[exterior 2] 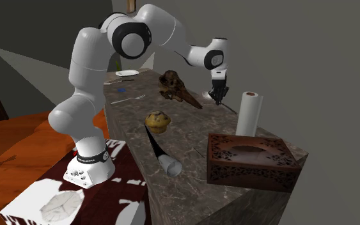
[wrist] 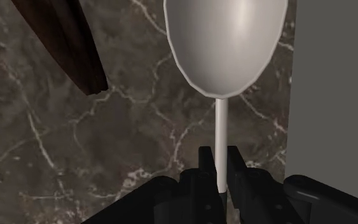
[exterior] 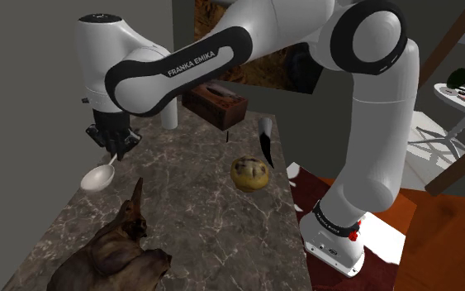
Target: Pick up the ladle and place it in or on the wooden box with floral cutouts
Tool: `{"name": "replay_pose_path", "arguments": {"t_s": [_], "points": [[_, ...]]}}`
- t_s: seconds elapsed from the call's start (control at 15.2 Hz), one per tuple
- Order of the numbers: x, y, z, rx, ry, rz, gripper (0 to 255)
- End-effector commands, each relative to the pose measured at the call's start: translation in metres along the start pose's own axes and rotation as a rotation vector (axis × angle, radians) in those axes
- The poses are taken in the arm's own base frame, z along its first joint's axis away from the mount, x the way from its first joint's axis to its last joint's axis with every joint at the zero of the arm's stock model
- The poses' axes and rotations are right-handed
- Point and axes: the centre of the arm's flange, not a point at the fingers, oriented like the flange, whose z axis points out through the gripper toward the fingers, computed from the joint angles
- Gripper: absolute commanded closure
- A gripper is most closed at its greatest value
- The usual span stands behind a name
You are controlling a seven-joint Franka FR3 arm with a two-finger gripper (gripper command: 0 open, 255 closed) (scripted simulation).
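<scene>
We read a single marking: the brand "FRANKA EMIKA", in white capital letters, set along the black band of the white forearm link [exterior: 193, 62], shoulder view.

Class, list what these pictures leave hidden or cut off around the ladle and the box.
Ladle: wrist view, the picture's edge cuts off the bowl's far rim.
Wooden box: shoulder view, the arm covers part of it.
Ladle's handle end: wrist view, hidden between the shut fingers of the gripper.
</scene>
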Motion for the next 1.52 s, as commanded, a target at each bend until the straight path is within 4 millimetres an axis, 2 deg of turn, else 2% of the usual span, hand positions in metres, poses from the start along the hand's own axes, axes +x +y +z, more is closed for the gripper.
{"name": "replay_pose_path", "arguments": {"t_s": [0.0, 1.45], "points": [[-0.001, -0.001, -0.011, 0.0, 0.0, 0.0, 255], [-0.004, -0.014, -0.123, 0.0, 0.0, 0.0, 255]]}}
